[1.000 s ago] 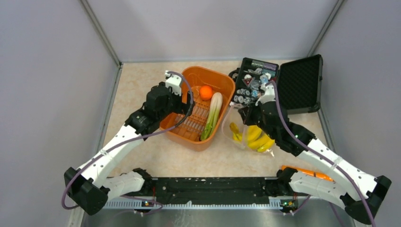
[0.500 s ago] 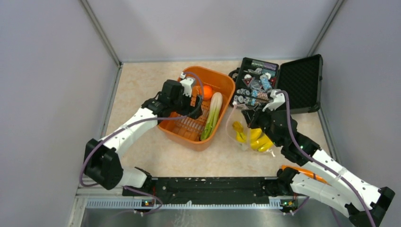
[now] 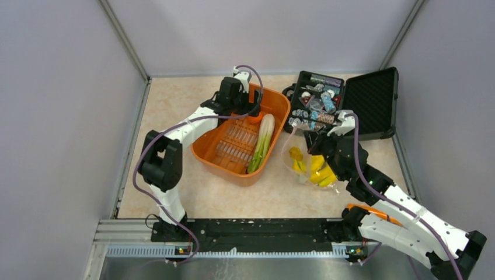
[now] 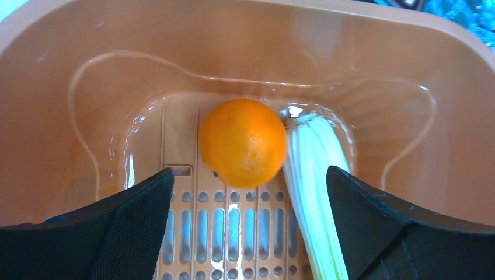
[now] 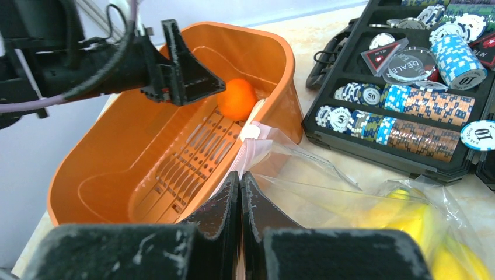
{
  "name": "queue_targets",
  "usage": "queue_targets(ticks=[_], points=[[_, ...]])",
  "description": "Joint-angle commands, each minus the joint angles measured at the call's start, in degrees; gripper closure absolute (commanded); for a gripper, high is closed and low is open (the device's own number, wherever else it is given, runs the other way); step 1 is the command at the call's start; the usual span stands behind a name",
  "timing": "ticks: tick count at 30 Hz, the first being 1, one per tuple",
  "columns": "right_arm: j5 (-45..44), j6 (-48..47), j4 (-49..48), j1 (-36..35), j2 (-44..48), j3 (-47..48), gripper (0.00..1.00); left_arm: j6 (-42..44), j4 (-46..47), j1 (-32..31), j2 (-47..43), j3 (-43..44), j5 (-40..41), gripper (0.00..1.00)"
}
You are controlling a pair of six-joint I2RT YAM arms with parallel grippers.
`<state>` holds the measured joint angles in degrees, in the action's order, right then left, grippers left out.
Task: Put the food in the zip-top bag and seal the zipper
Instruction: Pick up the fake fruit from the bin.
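Tabletop (image 3: 175,111), pale and marbled, carries three main items. Largest is a black case (image 3: 373,105) at far right, lid open, its tray filled with chips (image 5: 420,111) in rows. Left of it stands an orange slotted basket (image 3: 274,99), set at an angle. Between basket and case lies the clear bag (image 5: 327,186), crinkled, its lower part resting on the tabletop just beside the basket's right wall. Bananas (image 3: 318,172) are inside the bag, yellow and bunched toward the near end. Green stalks (image 3: 262,143) lie lengthwise along the basket's right side, whitish end toward the far wall. The orange (image 4: 242,143) sits on the basket floor at the far end, touching that whitish end. Left tool (image 4: 249,172) hangs over the basket's far end with jaws spread wide; the orange shows between the two fingers and neither finger touches it. Right tool (image 5: 240,178) is pinched fully together on the bag's mouth edge, holding that edge raised beside the basket. The zipper (image 5: 242,154), a thin pinkish strip, runs up from between those fingers to a small white slider. Whether the bag's mouth is sealed cannot be told.
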<state>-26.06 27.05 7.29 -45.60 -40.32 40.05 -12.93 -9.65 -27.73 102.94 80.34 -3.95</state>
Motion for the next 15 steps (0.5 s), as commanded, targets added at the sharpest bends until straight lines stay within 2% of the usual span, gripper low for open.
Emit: queue_targets(ticks=[1,8,15], points=[[-0.7,0.1,-2.7,0.4,0.2,1.8,1.0,0.5,3.3,1.0,4.6,4.3,3.4,0.01],[0.3,0.3,-1.6,0.4,0.1,2.9,1.0,-0.2,4.3,1.7,10.7,7.8,5.3,0.01],[0.9,1.6,0.9,0.4,-1.1,4.5,1.0,-0.9,3.1,1.6,13.5,8.5,-0.6,0.05]])
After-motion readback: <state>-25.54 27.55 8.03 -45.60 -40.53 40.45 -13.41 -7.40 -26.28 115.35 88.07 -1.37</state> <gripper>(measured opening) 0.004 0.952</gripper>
